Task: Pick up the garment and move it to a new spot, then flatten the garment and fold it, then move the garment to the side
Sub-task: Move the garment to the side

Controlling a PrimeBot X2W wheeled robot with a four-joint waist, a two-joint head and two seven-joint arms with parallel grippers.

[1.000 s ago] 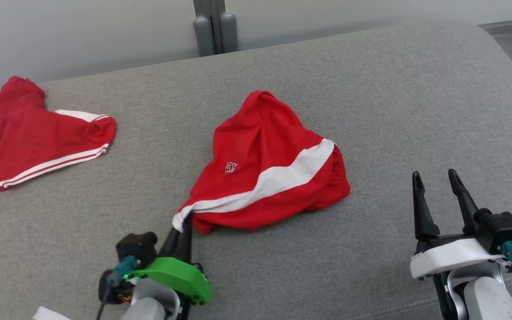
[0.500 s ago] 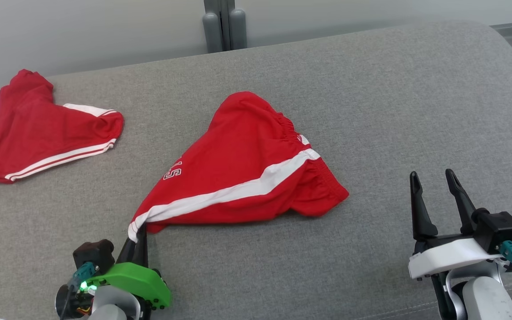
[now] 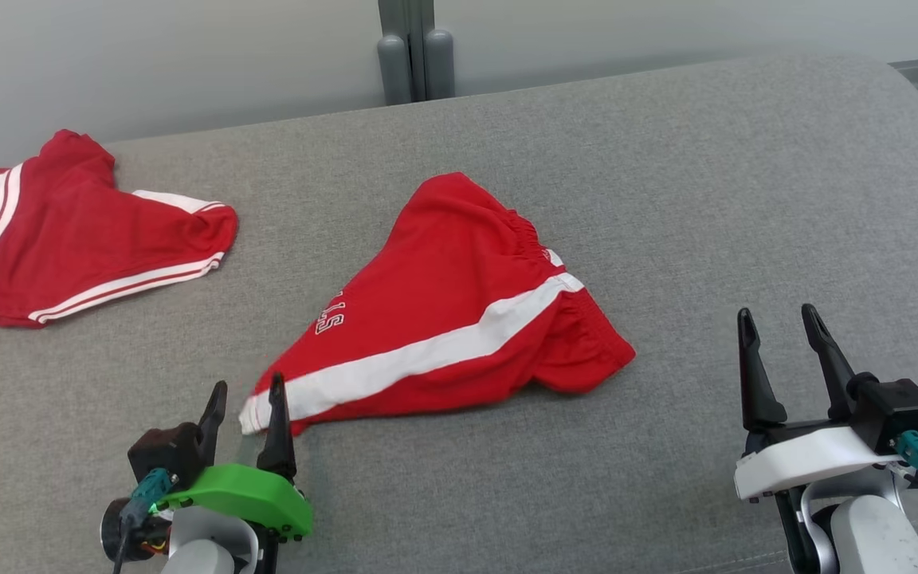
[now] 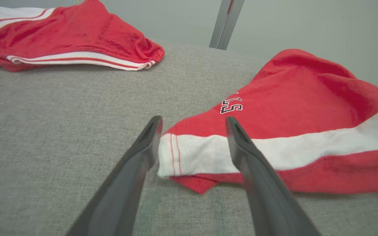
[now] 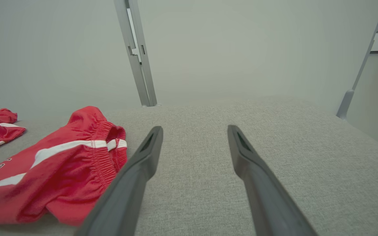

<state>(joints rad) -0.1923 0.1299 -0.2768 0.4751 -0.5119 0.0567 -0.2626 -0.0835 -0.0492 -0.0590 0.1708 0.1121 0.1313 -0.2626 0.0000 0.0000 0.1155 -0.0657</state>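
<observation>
The garment (image 3: 443, 319) is lying crumpled mid-bench (image 3: 706, 199), its white-banded corner sitting between the wide-spread fingers of the empty left tool (image 3: 248, 384); the right tool (image 3: 776, 312) is gaping empty, well apart; a pinch here risks catching one layer only, bunching it; only "LS" is showing.

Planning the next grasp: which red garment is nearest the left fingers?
The middle garment with white lettering and a broad white band; its corner lies between the open left fingers. The other red cloth, with thin striped trim, lies farther away.
</observation>
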